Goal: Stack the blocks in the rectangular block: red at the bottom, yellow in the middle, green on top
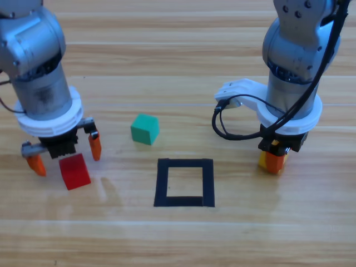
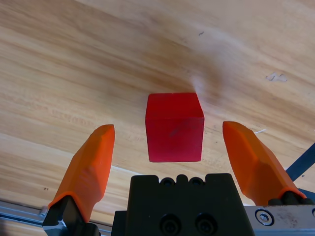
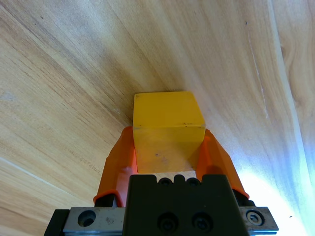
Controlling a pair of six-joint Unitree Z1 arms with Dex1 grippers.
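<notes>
Straddling the red cube [image 2: 174,127], our left gripper [image 1: 65,155] holds its fingers [image 2: 88,169] wide apart, untouching. Our right gripper [image 3: 169,152] clamps the yellow cube [image 3: 169,130].

Three cubes are counted on the tabletop [image 1: 183,245]: one red cube [image 1: 74,171], one yellow cube [image 1: 262,161] and one green cube [image 1: 144,129]. One black tape square [image 1: 184,182] is seen. Two grippers are counted, the left gripper [image 1: 65,156] and the right gripper [image 1: 274,161].
</notes>
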